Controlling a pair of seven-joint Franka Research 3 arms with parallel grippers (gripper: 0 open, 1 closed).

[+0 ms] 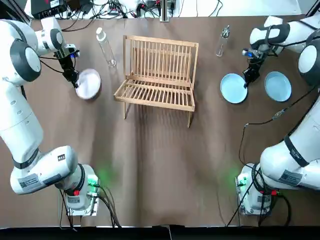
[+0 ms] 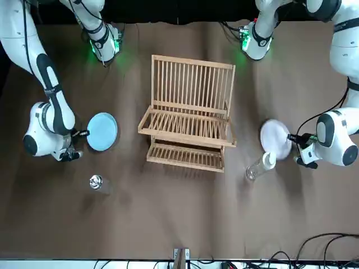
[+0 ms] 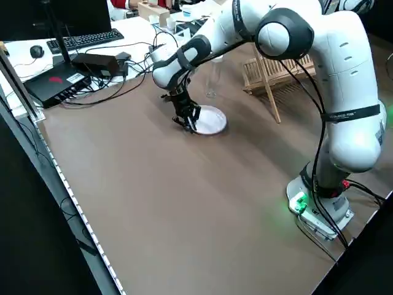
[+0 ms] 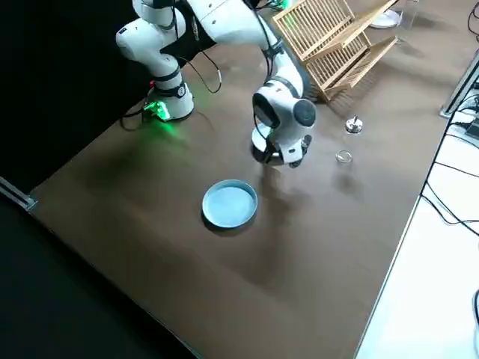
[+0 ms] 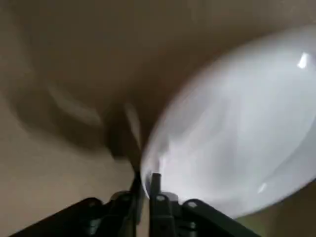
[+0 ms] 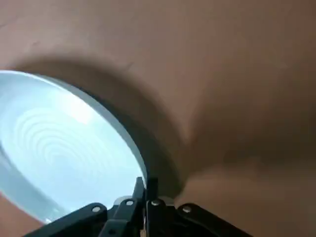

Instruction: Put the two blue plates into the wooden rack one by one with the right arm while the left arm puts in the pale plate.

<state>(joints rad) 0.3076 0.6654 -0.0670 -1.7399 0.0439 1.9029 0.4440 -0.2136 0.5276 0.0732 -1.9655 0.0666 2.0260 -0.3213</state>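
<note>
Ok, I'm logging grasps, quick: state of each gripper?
Left gripper: closed on the pale plate rim.
Right gripper: closed on one blue plate rim.

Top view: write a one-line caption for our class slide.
Jaws shut on plate rims: left arm on the pale plate, right arm on one blue plate; wooden rack between them.
</note>
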